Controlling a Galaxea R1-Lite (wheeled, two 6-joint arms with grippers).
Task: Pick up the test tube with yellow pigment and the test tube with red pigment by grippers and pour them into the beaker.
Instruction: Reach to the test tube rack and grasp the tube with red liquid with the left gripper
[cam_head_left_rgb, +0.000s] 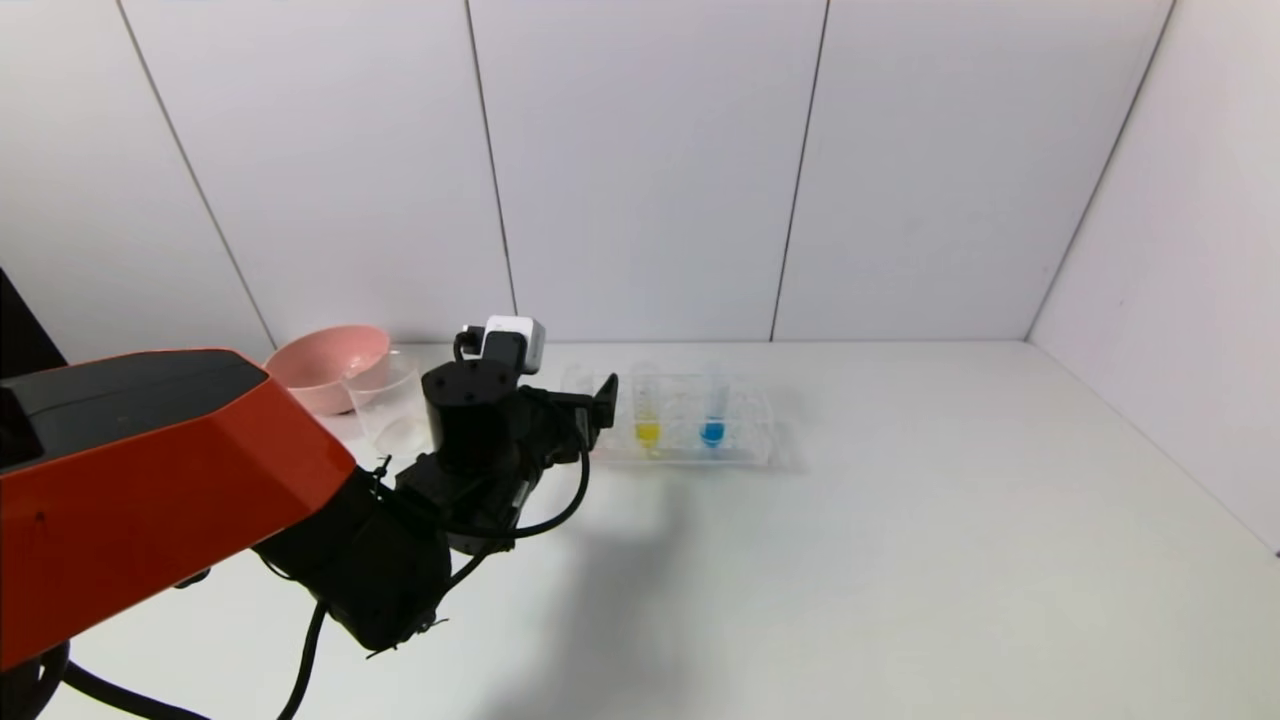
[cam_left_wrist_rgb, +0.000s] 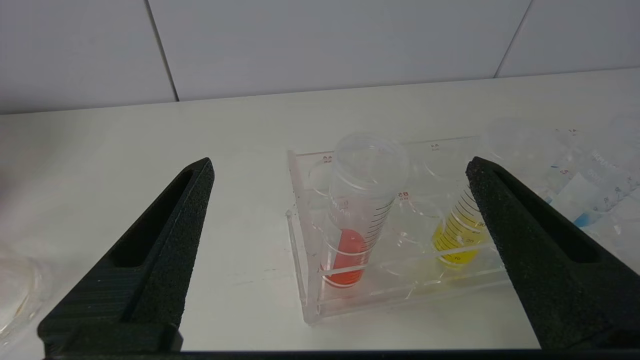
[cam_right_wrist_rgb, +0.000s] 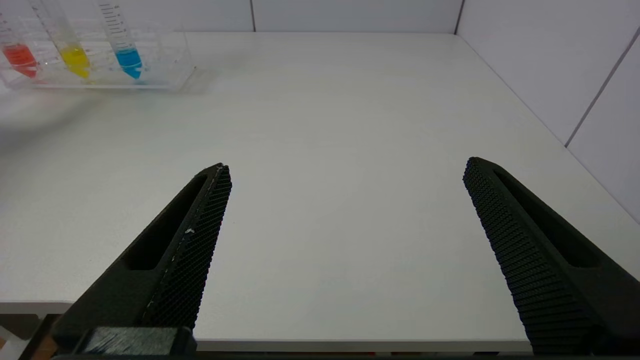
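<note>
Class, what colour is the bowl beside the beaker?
Pale pink bowl; clear beaker; head view.

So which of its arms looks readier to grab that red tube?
The left. Its open end effector already faces the red tube in the rack; the right end effector hangs open over bare table, far off.

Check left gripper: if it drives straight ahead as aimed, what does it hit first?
Most likely the test tube with red pigment, upright at the near end of the clear rack, between the open left gripper fingers; depth is uncertain.
</note>
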